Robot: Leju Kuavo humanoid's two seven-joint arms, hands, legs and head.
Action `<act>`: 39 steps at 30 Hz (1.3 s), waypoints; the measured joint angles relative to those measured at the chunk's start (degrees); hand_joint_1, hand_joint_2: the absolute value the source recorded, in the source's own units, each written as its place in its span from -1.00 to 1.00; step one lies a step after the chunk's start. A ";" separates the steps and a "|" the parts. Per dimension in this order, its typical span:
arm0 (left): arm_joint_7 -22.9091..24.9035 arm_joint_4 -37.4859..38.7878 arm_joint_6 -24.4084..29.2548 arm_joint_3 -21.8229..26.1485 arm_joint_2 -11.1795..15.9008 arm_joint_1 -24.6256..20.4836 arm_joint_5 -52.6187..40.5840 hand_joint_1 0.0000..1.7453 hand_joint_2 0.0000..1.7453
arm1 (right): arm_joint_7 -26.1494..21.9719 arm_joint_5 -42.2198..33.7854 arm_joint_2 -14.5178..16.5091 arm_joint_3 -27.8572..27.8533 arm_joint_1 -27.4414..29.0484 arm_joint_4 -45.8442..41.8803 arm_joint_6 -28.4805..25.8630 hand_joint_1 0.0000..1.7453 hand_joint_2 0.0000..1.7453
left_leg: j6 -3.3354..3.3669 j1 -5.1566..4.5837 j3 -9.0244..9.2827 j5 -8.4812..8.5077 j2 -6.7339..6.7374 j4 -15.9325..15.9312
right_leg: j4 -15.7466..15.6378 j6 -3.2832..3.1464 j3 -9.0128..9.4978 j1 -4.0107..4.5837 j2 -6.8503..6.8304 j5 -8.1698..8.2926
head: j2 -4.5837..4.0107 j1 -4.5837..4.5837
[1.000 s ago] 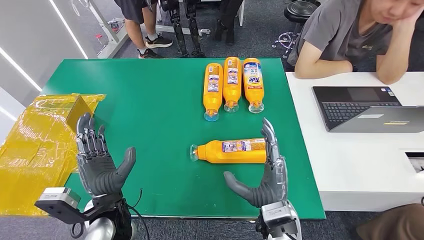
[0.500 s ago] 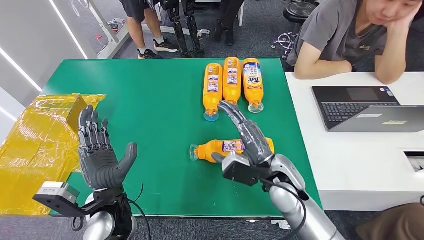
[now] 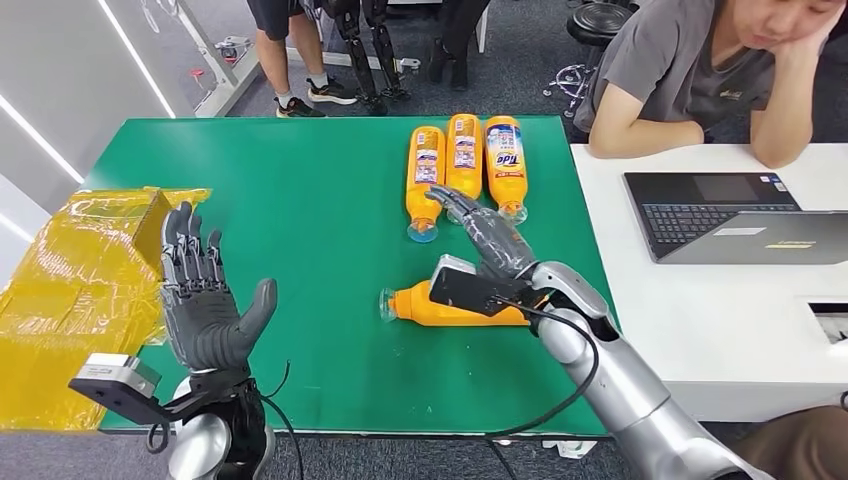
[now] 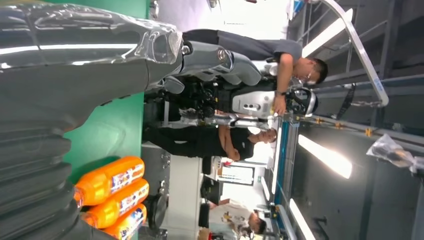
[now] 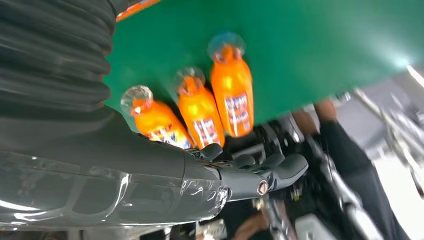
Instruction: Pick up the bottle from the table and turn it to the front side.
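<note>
Looks like the reach-in step: the right hand [image 3: 487, 243] hovers over the orange bottle [image 3: 440, 305] lying on its side on the green table [image 3: 300, 200], near the front edge. Fingers are stretched out and spread, holding nothing. Next it needs to drop down and wrap around the bottle's body. The left hand [image 3: 205, 300] is up, spread, empty.

A green table [image 3: 300, 200] stands beside a white desk [image 3: 700, 300] on dark grey floor [image 3: 520, 60].
</note>
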 joint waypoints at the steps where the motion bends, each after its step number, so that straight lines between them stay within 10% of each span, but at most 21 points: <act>1: 0.05 0.19 -0.07 -0.01 0.01 -0.38 0.07 -1.00 1.00 | 0.24 0.00 -0.05 0.79 -1.11 1.53 1.12 -1.00 1.00 | 0.00 0.00 0.00 0.01 0.00 0.00 | 0.00 0.00 0.01 0.00 -0.01 0.01 | 0.00 0.01; 23: 3.46 3.47 -2.85 -1.40 -0.10 -6.09 1.82 -1.00 1.00 | 3.04 -1.52 -2.70 15.08 -8.63 24.67 14.24 -1.00 1.00 | -0.03 0.00 -0.01 0.04 -0.04 0.04 | -0.01 -0.01 -0.01 0.00 -0.02 0.03 | 0.00 -0.01; 39: 3.55 4.34 -2.85 -1.38 -0.55 -6.38 0.97 -1.00 1.00 | 4.45 1.31 -3.60 20.42 -12.61 31.13 13.13 -1.00 1.00 | -0.03 0.00 -0.02 0.04 -0.04 0.04 | 0.00 -0.01 -0.01 0.00 -0.02 0.03 | 0.00 -0.01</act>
